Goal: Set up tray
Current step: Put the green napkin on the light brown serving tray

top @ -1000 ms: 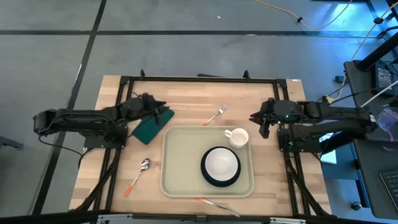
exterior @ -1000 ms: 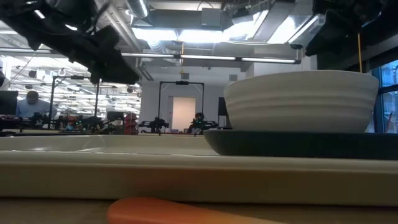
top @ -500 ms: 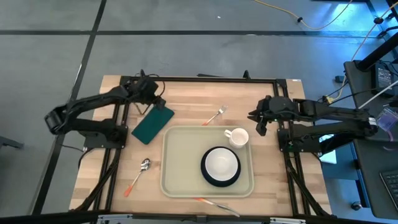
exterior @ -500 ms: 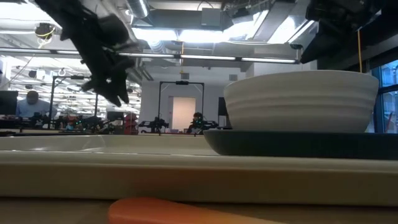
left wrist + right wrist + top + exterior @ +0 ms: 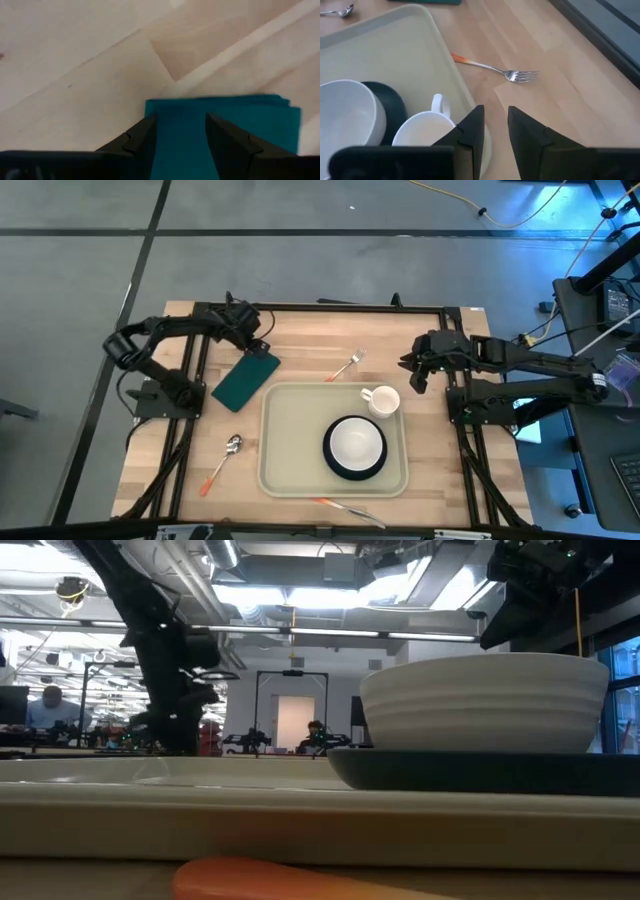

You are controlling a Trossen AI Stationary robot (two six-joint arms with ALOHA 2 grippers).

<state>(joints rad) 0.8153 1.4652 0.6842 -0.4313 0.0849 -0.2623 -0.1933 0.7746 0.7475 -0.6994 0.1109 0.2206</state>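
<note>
Left gripper: its two fingers are standing apart with a gap between them and gripping nothing; in the left wrist view they are hanging over the far edge of the napkin, and in the high view the gripper is sitting in the upper left part of the table, just above the napkin's upper corner.
Right gripper: its fingers are parted by a narrow gap and holding nothing; in the high view it is hovering right of centre, just beside the tray's upper right corner, near the mug.
Napkin: one, dark green, lying tilted on the wood, just beside the tray's upper left corner.
Tray: one, cream with a raised rim, lying in the lower middle of the high view and carrying the mug, the plate and the bowl.
Mug: one, white, standing in the tray's upper right corner.
Plate: one, dark, sitting in the right half of the tray.
Bowl: one, white, resting on the plate.
Fork: one, orange handle, lying on the wood above the tray's top edge.
Spoon: one, orange handle, lying left of the tray in the lower left.
Knife: one orange-handled piece, probably a knife, lying just below the tray's bottom edge.
Table: one, light wood with a black frame.
Person: one, showing far back at the left edge of the low view.
</note>
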